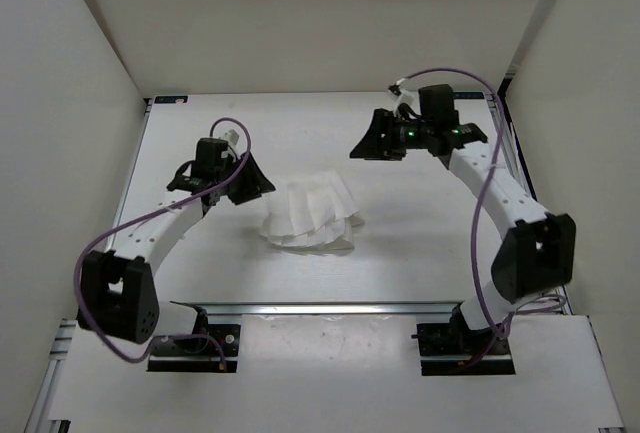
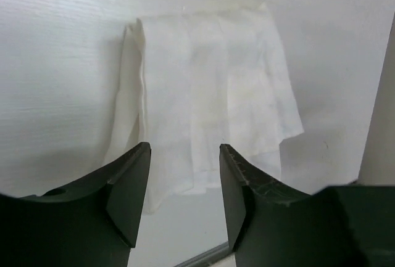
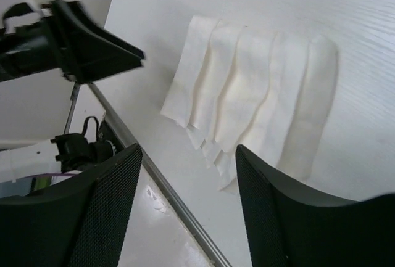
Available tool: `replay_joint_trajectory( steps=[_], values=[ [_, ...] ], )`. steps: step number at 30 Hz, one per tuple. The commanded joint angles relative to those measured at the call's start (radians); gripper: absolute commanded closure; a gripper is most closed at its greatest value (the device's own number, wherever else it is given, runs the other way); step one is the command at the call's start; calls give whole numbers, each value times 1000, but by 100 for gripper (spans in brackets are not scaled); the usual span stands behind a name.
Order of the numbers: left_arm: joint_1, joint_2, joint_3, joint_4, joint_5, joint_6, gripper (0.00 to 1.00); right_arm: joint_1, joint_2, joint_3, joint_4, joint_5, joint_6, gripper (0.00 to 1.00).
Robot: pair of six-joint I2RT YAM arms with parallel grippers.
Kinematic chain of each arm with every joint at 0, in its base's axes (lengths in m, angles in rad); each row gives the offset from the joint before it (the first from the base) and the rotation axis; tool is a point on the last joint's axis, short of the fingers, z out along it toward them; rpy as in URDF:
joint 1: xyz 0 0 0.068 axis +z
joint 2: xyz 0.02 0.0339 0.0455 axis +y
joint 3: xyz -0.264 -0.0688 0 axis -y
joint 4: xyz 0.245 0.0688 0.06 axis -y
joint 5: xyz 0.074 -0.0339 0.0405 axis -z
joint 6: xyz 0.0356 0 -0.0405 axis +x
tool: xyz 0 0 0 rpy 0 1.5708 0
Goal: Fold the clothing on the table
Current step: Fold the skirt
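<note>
The clothing [image 1: 312,215] lies in the middle of the table [image 1: 430,243] as a small white bundle with lengthwise pleats, folded over itself. My left gripper [image 1: 258,181] hovers just left of it, open and holding nothing. In the left wrist view the clothing [image 2: 210,94] lies beyond the open gripper [image 2: 185,148]. My right gripper [image 1: 362,145] hangs above the table, up and to the right of the clothing, open and empty. From the right wrist the pleated clothing [image 3: 253,94] shows past the wide-open gripper [image 3: 189,148], and the left gripper [image 3: 92,48] sits beside it.
An aluminium rail [image 1: 350,308] runs along the table's near edge, also visible as the rail [image 3: 160,184] from the right wrist. White walls enclose the table on three sides. Both arm bases stand at the near edge, with purple cables looping off the arms.
</note>
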Motion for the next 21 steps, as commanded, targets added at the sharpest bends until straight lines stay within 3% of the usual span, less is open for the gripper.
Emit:
replay_joint_trajectory(
  steps=[1,9,16,21],
  values=[
    [18,-117,53,-197,-213,133,40,-80,-99,-119,-100,104,-66,32],
    [115,-282,-88,-361,-345,220,33,-241,-277,-433,7,50,17,32],
    [159,-307,-165,-358,-269,233,37,-249,-240,-415,-41,61,-8,32],
    [139,-287,-153,-369,-264,286,34,-225,-240,-432,-11,38,11,32]
  ],
)
